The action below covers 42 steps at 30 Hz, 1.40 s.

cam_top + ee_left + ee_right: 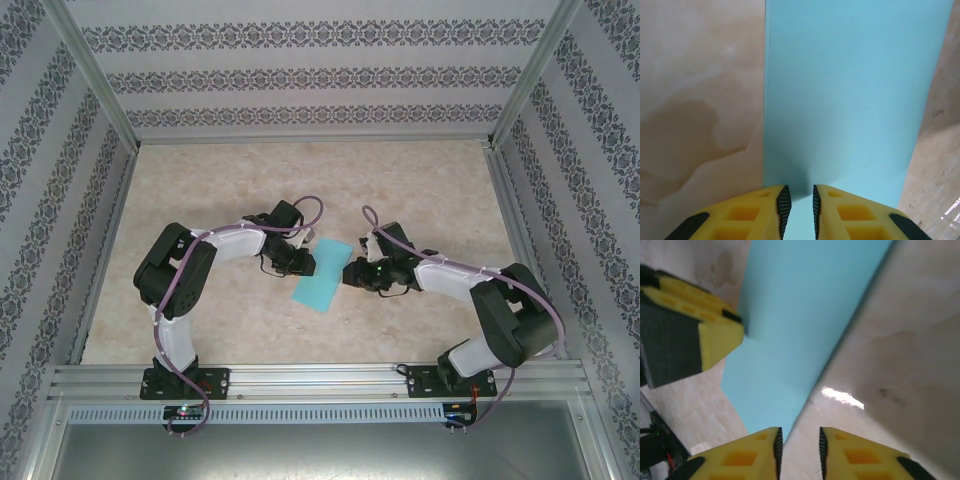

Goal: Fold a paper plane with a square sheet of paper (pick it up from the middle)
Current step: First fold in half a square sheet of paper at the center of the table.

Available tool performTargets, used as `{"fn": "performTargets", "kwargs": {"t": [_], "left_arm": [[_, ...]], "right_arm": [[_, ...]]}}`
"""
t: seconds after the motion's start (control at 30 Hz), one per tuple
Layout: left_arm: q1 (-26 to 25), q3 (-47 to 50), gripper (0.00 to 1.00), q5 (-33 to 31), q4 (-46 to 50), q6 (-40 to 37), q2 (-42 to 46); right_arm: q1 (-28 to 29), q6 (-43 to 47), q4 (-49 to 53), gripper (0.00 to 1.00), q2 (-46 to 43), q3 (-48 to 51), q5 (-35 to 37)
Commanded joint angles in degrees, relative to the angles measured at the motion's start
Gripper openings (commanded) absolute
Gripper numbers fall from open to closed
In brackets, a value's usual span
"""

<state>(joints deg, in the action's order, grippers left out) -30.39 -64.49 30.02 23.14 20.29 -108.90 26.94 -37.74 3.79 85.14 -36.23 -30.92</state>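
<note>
The square sheet of paper (325, 275) lies flat on the table as a turquoise rectangle, longer than it is wide, between my two grippers. My left gripper (303, 258) stands at its left side. In the left wrist view its jaws (798, 192) are slightly open over the sheet (855, 90), whose blue shows in the gap. My right gripper (350, 272) is at the sheet's right side and is open (799, 435). The paper's (800, 315) long edge runs down to its left finger, with bare table between the pads. The paper plane is out of view.
The beige marbled tabletop (420, 180) is walled in by patterned panels and aluminium posts (95, 70). A metal rail (320, 380) runs along the near edge by the arm bases. The left gripper's yellow finger (715, 335) rests at the paper's far side.
</note>
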Motion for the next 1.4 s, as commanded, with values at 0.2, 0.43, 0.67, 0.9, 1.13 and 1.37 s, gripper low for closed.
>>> {"fn": "performTargets", "kwargs": {"t": [0.2, 0.43, 0.67, 0.9, 1.13, 1.37], "left_arm": [[0.2, 2.8, 0.28, -4.2, 7.5, -0.1, -0.6], [0.1, 2.7, 0.29, -2.0, 6.6, 0.9, 1.5], [0.1, 2.8, 0.3, -0.2, 5.4, 1.6, 2.5], [0.2, 2.9, 0.31, 0.7, 4.8, 2.2, 3.5], [0.1, 2.9, 0.34, 1.2, 4.9, 2.6, 5.0], [0.2, 3.0, 0.36, 0.8, 5.4, 2.9, 7.5]], "right_arm": [[-3.3, -0.9, -0.7, 0.41, 2.6, -4.2, 1.6], [-4.0, -1.4, -2.8, 0.42, 7.7, -7.1, 1.4], [-4.1, -1.3, -5.1, 0.42, 13.1, -10.6, -1.5], [-3.8, -1.1, -5.2, 0.41, 16.5, -12.9, -3.1], [-3.0, -0.9, -7.0, 0.37, 18.3, -14.2, -5.4], [-2.9, -0.5, -7.3, 0.32, 20.0, -16.6, -7.4]]}}
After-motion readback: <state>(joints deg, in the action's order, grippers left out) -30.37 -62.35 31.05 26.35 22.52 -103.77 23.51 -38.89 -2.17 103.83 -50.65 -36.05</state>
